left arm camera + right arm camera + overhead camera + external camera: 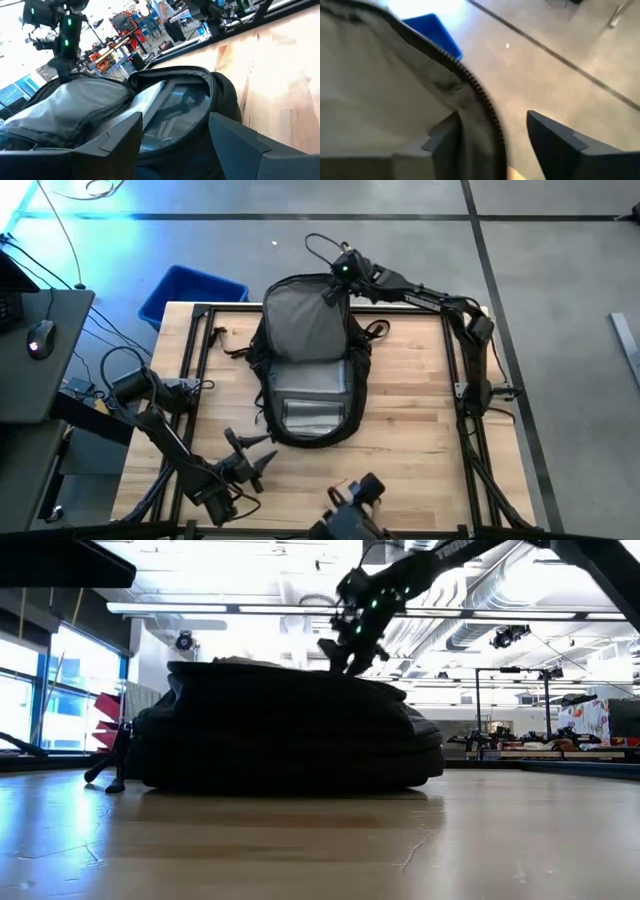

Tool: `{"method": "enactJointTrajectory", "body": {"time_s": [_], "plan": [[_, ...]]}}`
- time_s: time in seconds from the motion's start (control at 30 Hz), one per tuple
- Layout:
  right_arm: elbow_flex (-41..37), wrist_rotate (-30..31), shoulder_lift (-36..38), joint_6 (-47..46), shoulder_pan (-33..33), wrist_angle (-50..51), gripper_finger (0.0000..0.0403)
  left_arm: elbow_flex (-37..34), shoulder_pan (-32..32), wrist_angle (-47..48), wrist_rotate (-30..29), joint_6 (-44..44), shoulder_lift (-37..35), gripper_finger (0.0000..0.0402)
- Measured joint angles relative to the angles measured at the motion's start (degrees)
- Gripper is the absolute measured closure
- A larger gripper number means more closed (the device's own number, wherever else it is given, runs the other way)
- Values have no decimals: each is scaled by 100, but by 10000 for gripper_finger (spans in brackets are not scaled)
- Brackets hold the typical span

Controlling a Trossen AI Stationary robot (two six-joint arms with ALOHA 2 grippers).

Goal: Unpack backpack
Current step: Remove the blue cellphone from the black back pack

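The large black fabric backpack with grey lining (308, 365) lies unzipped at the wooden tabletop's (420, 410) centre. Right gripper (338, 284), jaws spread astride its zippered rim at twelve o'clock. Left gripper (262, 462), jaws spread, waits at seven o'clock. Soft, floppy cloth likely sags; pinching the stiffer zipper edge seems best.
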State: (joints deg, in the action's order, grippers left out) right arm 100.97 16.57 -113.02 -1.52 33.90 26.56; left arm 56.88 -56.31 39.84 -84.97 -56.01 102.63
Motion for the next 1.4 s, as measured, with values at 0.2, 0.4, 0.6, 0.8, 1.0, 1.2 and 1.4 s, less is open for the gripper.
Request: {"method": "enactJointTrajectory", "body": {"time_s": [0.2,0.4,0.6,0.8,1.0,1.2,1.4], "plan": [[7,-326,971,792,-740,1283,164,0,2,-5,47,17,11,195],[-803,-2910,1686,405,-1855,2165,171,0,103,-55,474,-88,11,195],[-2464,-3157,1691,103,-2968,821,179,0,684,-638,1422,373,9,226],[-3440,-2733,1623,-458,-3123,-841,191,0,1707,-2109,3093,2659,11,313],[-3633,-3014,1385,-649,-3043,-1280,194,0,2369,-2649,3988,3514,15,389],[-3633,-3183,1027,-624,-3059,-1271,194,-52,2562,-2811,4340,3255,313,393],[-3613,-3408,741,-711,-3085,-1357,194,-60,2535,-2982,4126,3256,572,396]]}}
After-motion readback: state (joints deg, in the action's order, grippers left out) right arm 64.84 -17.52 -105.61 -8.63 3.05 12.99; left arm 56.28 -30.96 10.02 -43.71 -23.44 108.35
